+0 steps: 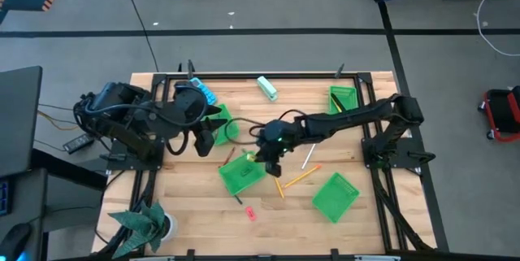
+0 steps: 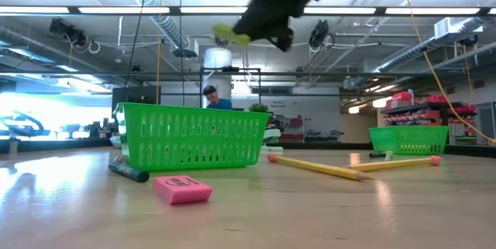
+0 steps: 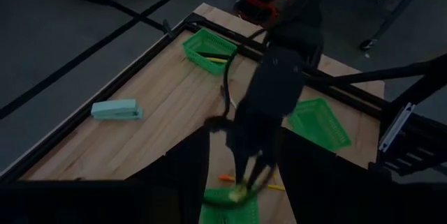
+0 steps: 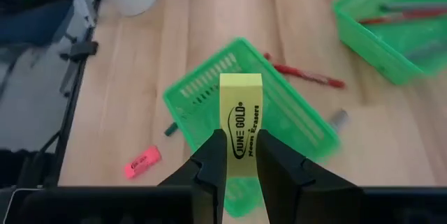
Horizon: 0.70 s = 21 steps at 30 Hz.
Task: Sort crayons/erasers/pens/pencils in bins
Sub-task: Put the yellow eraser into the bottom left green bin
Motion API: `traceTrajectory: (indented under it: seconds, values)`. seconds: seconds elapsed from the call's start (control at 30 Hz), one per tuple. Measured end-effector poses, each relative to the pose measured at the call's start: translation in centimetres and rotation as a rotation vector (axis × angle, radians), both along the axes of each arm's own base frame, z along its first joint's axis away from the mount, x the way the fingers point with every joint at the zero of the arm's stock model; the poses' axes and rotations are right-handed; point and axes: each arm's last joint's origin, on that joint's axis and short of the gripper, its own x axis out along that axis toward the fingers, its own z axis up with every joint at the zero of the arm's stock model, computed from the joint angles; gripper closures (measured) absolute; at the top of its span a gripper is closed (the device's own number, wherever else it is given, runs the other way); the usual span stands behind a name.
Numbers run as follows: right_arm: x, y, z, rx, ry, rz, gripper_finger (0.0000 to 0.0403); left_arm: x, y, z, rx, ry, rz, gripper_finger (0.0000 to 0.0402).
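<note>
From where I stand the sorting looks only partly done. Of the four green bins on the tabletop (image 1: 195, 212), the far one by the right arm's base (image 1: 342, 98) has a yellow stick in it, and the one near the left arm (image 1: 221, 123) holds a couple of thin sticks, red and grey as the right wrist view shows them. The middle bin (image 1: 242, 173) appears empty, and so does the fourth bin (image 1: 335, 197) nearer the front edge.

Still loose on the wood are two pencils (image 1: 297, 178) between those last two bins, a red stick (image 4: 307, 76), a dark crayon (image 2: 129, 173) beside the middle bin and a pink eraser (image 1: 250, 212) toward the front.

The right tool (image 4: 237, 155) hangs above the middle bin, its fingers closed part-way onto a yellow eraser (image 4: 241, 116) that sticks out past the fingertips, lettering showing. The eraser is off the tabletop and over the bin's interior, so dropping it there seems the step in hand.

The left tool (image 1: 204, 141) waits near its own bin; its fingers stand part open.
</note>
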Motion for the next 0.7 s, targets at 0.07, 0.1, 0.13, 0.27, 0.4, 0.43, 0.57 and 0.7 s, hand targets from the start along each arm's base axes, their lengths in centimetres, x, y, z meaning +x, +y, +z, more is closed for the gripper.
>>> traceTrajectory:
  seconds: [0.07, 0.1, 0.13, 0.27, 0.4, 0.43, 0.57, 0.7]
  values:
    - [1.0, 0.6, -0.1, -0.02, -0.006, 0.034, 0.0326, 0.0, 0.0, 0.0, 0.0, 0.0, 0.0, 0.023]
    - [1.5, 0.9, -0.1, -0.031, -0.013, 0.05, 0.0326, 0.0, 0.0, 0.0, 0.001, 0.0, 0.001, 0.023]
    - [2.0, 1.1, -0.3, -0.042, -0.016, 0.064, 0.0326, 0.0, 0.0, 0.0, 0.001, 0.0, 0.001, 0.023]
    - [3.9, 1.5, -1.7, -0.071, 0.005, 0.104, 0.0326, 0.0, 0.0, 0.0, 0.0, -0.001, 0.003, 0.023]
    - [5.0, 1.7, -3.7, -0.079, 0.039, 0.134, 0.0326, 0.0, 0.0, 0.0, -0.004, -0.004, 0.005, 0.023]
    - [5.2, 1.6, -4.3, -0.08, 0.052, 0.139, 0.0326, 0.0, 0.0, 0.0, -0.005, -0.004, 0.005, 0.023]
    - [5.6, 1.7, -6.1, -0.076, 0.097, 0.164, 0.0326, 0.0, 0.0, 0.0, -0.01, -0.008, 0.008, 0.023]
    - [5.8, 1.8, -7.7, -0.079, 0.136, 0.191, 0.0326, 0.0, 0.0, 0.1, -0.012, -0.012, 0.008, 0.023]
